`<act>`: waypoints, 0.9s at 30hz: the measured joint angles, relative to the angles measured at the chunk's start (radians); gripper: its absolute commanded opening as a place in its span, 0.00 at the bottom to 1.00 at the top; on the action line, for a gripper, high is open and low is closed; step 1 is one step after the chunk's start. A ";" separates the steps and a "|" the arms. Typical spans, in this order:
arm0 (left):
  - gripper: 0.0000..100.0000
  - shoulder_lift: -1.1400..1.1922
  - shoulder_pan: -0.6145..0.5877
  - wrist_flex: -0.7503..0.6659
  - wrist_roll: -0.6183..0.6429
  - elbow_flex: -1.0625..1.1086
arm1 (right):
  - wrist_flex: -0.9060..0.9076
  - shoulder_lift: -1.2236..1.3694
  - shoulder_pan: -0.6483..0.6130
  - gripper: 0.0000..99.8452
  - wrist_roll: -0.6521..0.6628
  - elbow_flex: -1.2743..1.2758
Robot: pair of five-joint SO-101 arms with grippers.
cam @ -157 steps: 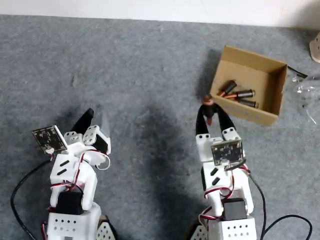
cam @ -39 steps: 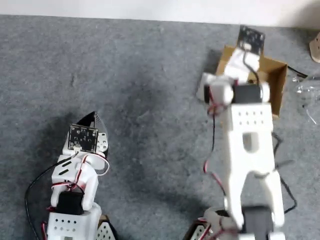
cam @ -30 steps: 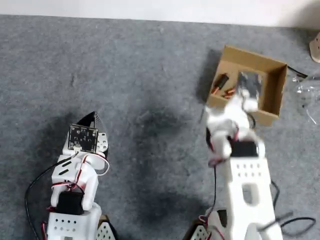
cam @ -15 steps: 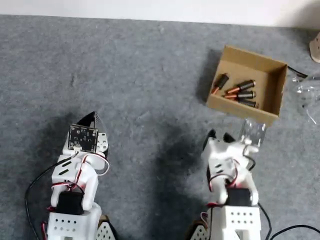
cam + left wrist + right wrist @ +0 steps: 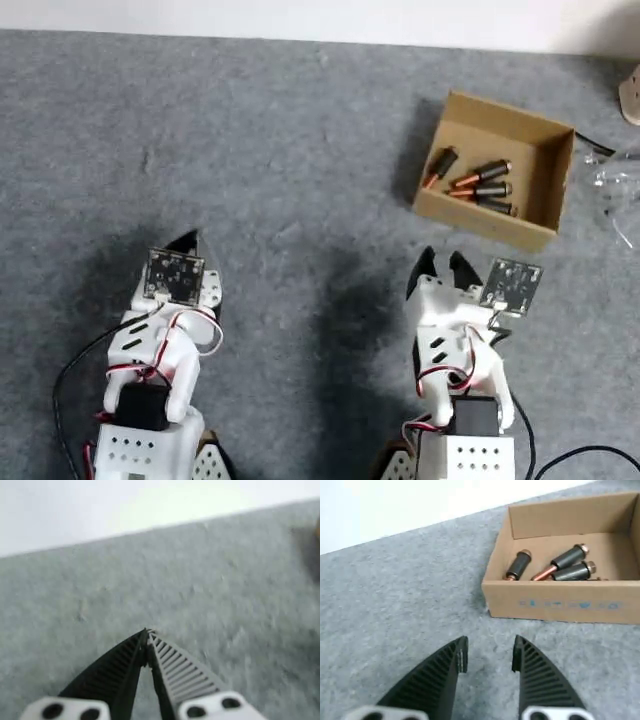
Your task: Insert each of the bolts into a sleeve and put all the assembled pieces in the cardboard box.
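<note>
Right pincer (image 5: 440,262) stood empty, jaws parted; cardboard box (image 5: 480,224) lay just beyond it, far-right. Left pincer (image 5: 148,636) was closed, well apart.

grey felt mat (image 5: 300,150), clear plastic (image 5: 607,177) at edge

light: bright, even | shadows: soft, falling leftward on grey carpet (image 5: 340,300)

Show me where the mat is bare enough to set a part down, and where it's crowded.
Widest free patch: the grey mat between the cardboard box and the left pincer. Also bare between the two arms. Crowded: inside the box around the assembled pieces, and the narrow strip before the open right pincer.
</note>
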 measured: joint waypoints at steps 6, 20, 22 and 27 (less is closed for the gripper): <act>0.01 0.000 0.006 0.203 0.002 0.000 | 0.147 0.009 0.002 0.12 0.000 0.002; 0.01 0.000 -0.184 0.697 0.000 0.000 | 0.459 0.009 0.002 0.12 0.000 0.002; 0.01 0.000 -0.233 0.697 0.002 0.000 | 0.477 0.009 0.002 0.12 0.000 0.002; 0.01 0.000 -0.256 0.697 0.002 0.000 | 0.488 0.009 0.002 0.12 0.000 0.002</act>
